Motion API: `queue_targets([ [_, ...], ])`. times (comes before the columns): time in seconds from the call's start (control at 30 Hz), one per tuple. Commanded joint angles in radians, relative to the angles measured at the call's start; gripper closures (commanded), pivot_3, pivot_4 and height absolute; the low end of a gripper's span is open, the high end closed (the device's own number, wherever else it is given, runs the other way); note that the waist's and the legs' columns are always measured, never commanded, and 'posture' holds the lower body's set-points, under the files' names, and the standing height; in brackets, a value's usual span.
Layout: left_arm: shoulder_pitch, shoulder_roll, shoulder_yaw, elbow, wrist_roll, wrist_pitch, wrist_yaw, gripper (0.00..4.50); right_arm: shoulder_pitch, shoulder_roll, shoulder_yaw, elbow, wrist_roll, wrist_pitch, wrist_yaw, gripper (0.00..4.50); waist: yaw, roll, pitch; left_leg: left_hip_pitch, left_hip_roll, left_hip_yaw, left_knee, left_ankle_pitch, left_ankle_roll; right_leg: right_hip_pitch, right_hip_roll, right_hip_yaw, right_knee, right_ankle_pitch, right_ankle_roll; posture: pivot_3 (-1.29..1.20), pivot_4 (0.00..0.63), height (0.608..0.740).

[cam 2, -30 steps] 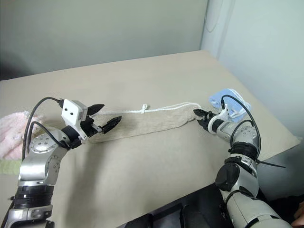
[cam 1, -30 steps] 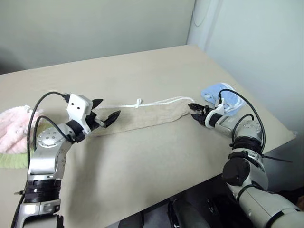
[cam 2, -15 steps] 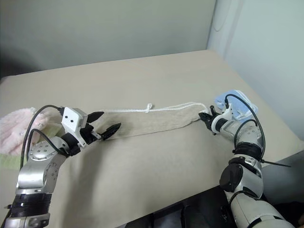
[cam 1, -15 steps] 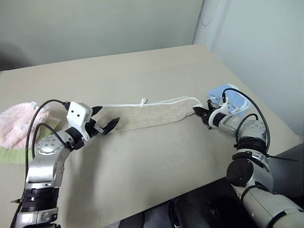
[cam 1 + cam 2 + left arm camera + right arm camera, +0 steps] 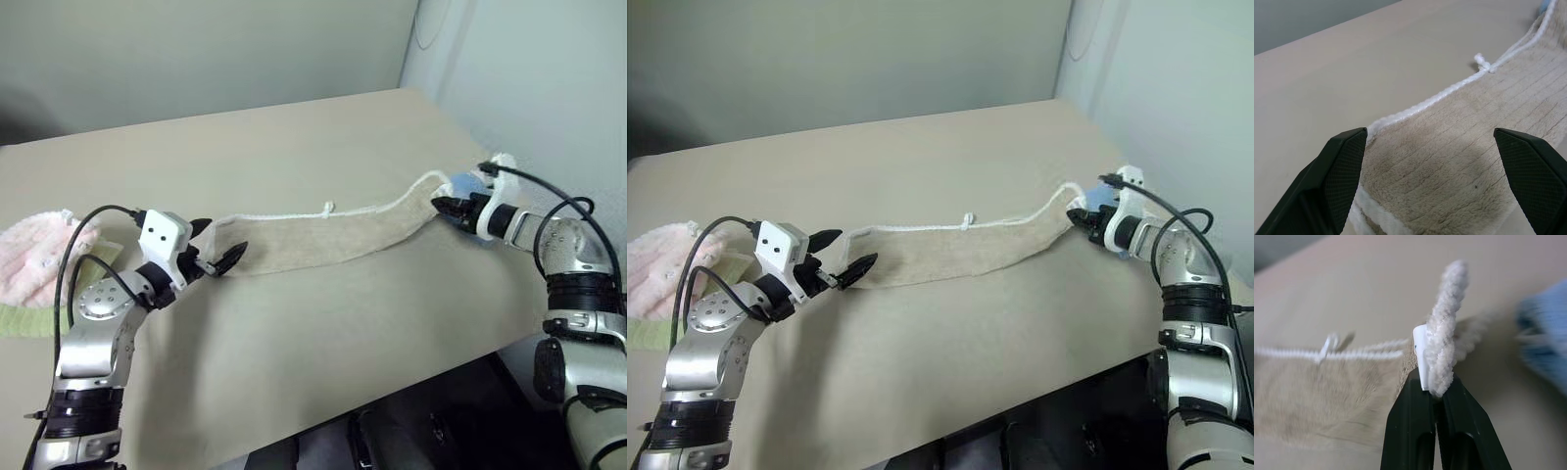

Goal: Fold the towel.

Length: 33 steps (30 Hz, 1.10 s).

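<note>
Right wrist view: right end effector (image 5: 1437,391) is pinching only the towel (image 5: 323,238) corded edge; may slip. Left end effector (image 5: 217,250), at towel's 9 o'clock end, is hanging spread.

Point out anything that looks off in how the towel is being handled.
The right gripper is shut on the white corded edging alone, lifting that end of the towel. The left gripper is open at the other end, gripping nothing.

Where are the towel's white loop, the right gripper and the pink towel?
white loop (image 5: 328,207), left eye view, the small knot on the towel's corded far edge.
right gripper (image 5: 438,205), left eye view, fingertips shut on the towel's end.
pink towel (image 5: 27,262), left eye view, its fluffy top.
</note>
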Motion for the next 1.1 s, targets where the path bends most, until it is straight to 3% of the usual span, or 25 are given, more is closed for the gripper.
queue_targets([
  [0.03, 0.001, -0.003, 0.005, -0.032, 0.002, -0.007, 0.007, 0.00, -0.005, -0.030, 0.098, -0.088, -0.069, -0.116, 0.098, 4.49, 0.000, 0.000, 0.000, 0.000, 0.000, 0.000, 0.000, 0.000, 0.000, 0.000, 0.000, 0.000, 0.000, 0.000, 0.000, 0.00, 0.150, 0.740],
  [0.07, 0.000, -0.004, 0.005, -0.031, 0.003, -0.007, 0.007, 0.00, -0.005, -0.031, 0.109, -0.088, -0.079, -0.130, 0.109, 4.49, 0.000, 0.000, 0.000, 0.000, 0.000, 0.000, 0.000, 0.000, 0.000, 0.000, 0.000, 0.000, 0.000, 0.000, 0.000, 0.00, 0.150, 0.740],
  [0.2, -0.013, -0.009, -0.007, -0.028, 0.005, -0.004, 0.010, 0.00, -0.028, -0.041, 0.349, -0.164, -0.259, -0.347, 0.239, 4.49, 0.000, 0.000, 0.000, 0.000, 0.000, 0.000, 0.000, 0.000, -0.001, 0.000, 0.000, 0.000, -0.001, 0.000, 0.000, 0.00, 0.150, 0.740],
  [0.43, -0.033, -0.027, -0.027, -0.026, 0.010, -0.007, 0.019, 0.00, -0.105, 0.082, 0.504, -0.087, -0.380, -0.434, 0.306, 4.49, -0.001, 0.000, 0.000, 0.000, 0.000, 0.000, 0.000, 0.000, -0.001, 0.000, 0.000, -0.001, -0.001, 0.000, 0.000, 0.00, 0.150, 0.740],
  [0.7, -0.034, -0.029, -0.030, -0.027, 0.009, -0.008, 0.024, 0.00, -0.113, 0.123, 0.500, -0.054, -0.431, -0.461, 0.330, 4.49, 0.010, 0.000, 0.000, -0.003, 0.000, -0.002, 0.000, 0.004, -0.007, -0.001, -0.001, -0.003, -0.004, 0.000, -0.001, 0.00, 0.150, 0.740],
  [0.8, 0.015, -0.035, -0.016, -0.066, 0.004, -0.006, 0.037, 0.00, -0.099, 0.137, 0.538, -0.045, -0.443, -0.464, 0.378, 3.77, 0.007, 0.000, 0.000, -0.003, 0.000, -0.002, 0.000, 0.004, -0.007, -0.001, -0.001, -0.002, -0.004, 0.000, -0.001, 0.00, 0.150, 0.740],
  [1.1, 0.014, -0.032, -0.022, -0.061, -0.001, -0.006, 0.035, 0.00, -0.059, 0.138, 0.462, -0.123, -0.385, -0.448, 0.434, 0.63, 0.007, 0.000, 0.000, -0.003, 0.000, -0.002, 0.000, 0.004, -0.008, 0.000, -0.001, -0.003, -0.004, 0.000, -0.001, 0.00, 0.150, 0.740],
])
